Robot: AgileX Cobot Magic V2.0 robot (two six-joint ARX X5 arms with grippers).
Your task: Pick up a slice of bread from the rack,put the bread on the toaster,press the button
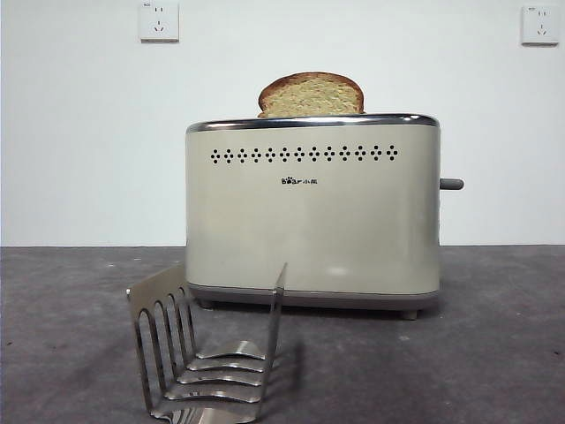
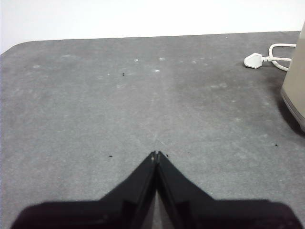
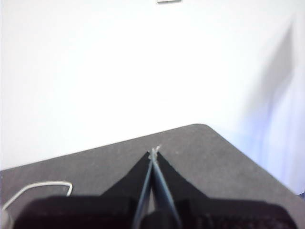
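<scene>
The slice of bread [image 1: 311, 95] stands upright in the top slot of the cream toaster [image 1: 312, 212], its rounded top showing above the chrome rim. The grey button [image 1: 451, 184] sticks out from the toaster's right narrow side. The steel rack [image 1: 207, 353] stands empty in front of the toaster, at the front left. No arm shows in the front view. My left gripper [image 2: 156, 154] is shut and empty over bare grey table, with a corner of the toaster [image 2: 296, 81] at the edge of its view. My right gripper [image 3: 154, 152] is shut and empty, held high above the table.
Two white wall sockets [image 1: 159, 21] [image 1: 539, 25] sit high on the wall behind. A white plug and cable [image 2: 261, 59] lie on the table beside the toaster in the left wrist view. A white cable [image 3: 35, 188] shows in the right wrist view.
</scene>
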